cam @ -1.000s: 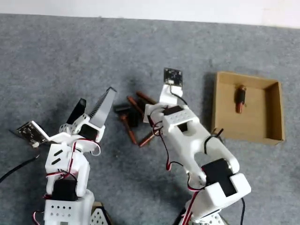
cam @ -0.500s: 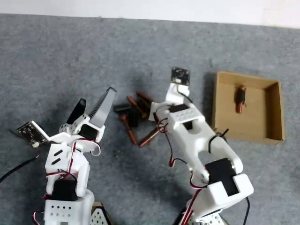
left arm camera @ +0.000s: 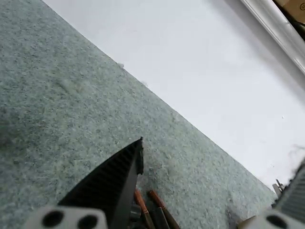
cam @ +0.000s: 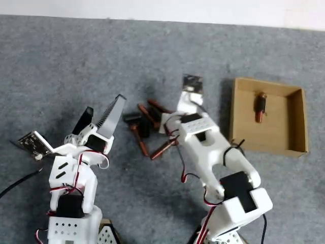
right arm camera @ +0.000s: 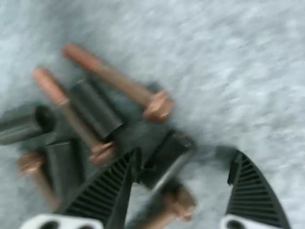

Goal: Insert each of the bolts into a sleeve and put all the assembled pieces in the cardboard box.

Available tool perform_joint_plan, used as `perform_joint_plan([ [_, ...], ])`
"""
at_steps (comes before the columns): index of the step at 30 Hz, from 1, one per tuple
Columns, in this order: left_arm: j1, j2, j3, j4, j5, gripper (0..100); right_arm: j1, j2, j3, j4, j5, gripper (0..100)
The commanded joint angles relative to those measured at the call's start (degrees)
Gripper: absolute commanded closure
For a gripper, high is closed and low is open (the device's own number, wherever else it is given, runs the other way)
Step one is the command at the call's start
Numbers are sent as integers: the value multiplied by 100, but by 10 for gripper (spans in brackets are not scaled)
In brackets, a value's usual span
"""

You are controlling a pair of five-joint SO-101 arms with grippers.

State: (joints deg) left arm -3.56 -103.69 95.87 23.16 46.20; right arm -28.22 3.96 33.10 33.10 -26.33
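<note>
The right gripper (right arm camera: 186, 164) hung released over a sleeve (right arm camera: 167, 155). It should straddle that sleeve alone, clear of bolts (right arm camera: 114, 81), before clenching.

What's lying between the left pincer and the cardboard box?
In the high view: the heap of bolts and sleeves, then the right arm bent over it, then bare grey carpet up to the box.

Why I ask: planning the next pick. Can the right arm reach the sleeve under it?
Probably yes: the right gripper is open above the sleeve, which lies bare between its fingers, with a bolt close beside.
</note>
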Motion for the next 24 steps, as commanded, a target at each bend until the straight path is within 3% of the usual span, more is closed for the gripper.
perform_joint_plan([
  [1, -66, -84, 127, -26, 44, 558, -321, -13, -259, 4, -343, 732],
  [7, -66, -84, 127, -35, 44, 558, -224, 558, -268, 22, -360, 743],
  [17, -75, -84, 127, -35, 44, 558, -66, 629, -374, 31, -334, 986],
  [24, -75, -84, 127, -26, 44, 558, 119, 611, -374, 31, -325, 993],
])
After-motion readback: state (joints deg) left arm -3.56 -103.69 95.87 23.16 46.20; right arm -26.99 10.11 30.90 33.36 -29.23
